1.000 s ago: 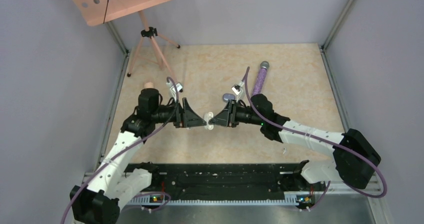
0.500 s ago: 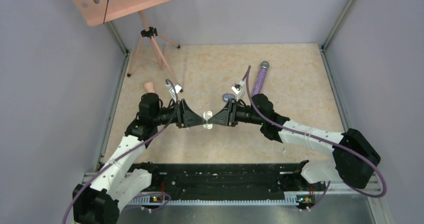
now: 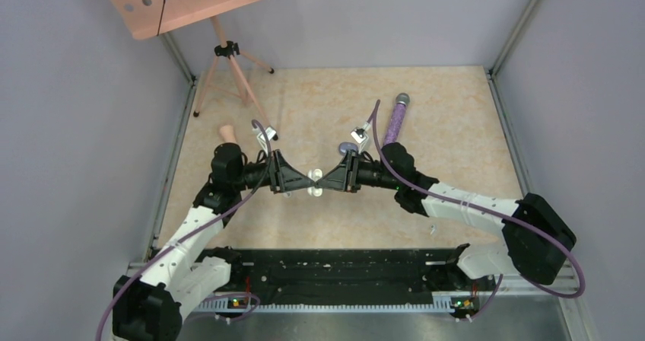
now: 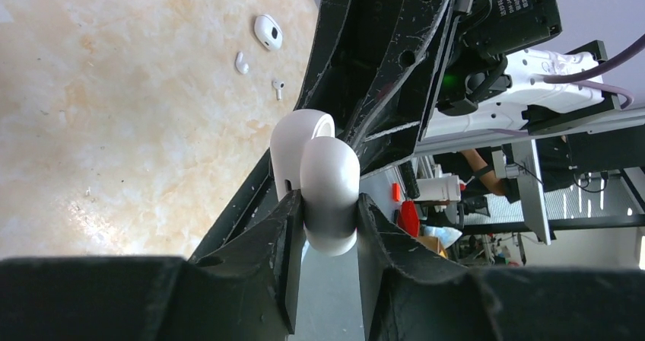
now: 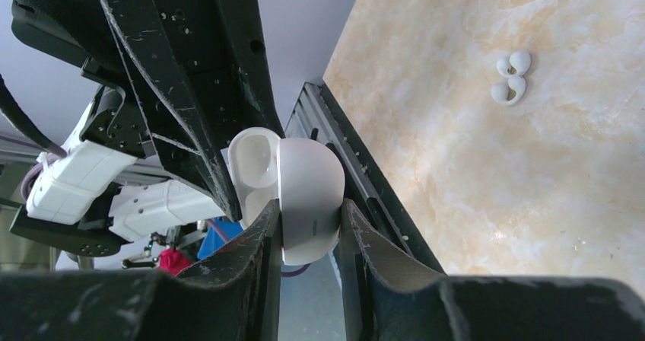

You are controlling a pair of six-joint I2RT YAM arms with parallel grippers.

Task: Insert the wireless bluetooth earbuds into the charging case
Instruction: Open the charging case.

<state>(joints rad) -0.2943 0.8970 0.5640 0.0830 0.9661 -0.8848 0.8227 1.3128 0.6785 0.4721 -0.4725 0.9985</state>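
The white charging case (image 3: 315,189) hangs above the table's middle with its lid swung open, held between both arms. My left gripper (image 4: 328,213) is shut on one rounded half of the case (image 4: 328,181). My right gripper (image 5: 308,221) is shut on the other half (image 5: 308,192), and the hollow open shell (image 5: 254,162) shows beside it. Two white hooked earbuds (image 5: 511,78) lie on the marble table in the right wrist view. The left wrist view shows a small stemmed earbud (image 4: 278,89), another tiny white bud (image 4: 241,62) and a white oval piece (image 4: 267,31) on the table.
A long purple glitter microphone (image 3: 395,120) lies at the back right. A pink tripod stand (image 3: 220,52) stands at the back left, with a small pink object (image 3: 226,132) near it. A black rail (image 3: 327,269) runs along the near edge. Grey walls enclose the table.
My left gripper has stayed at the case in the right gripper and has shut on it. The right arm has held still.
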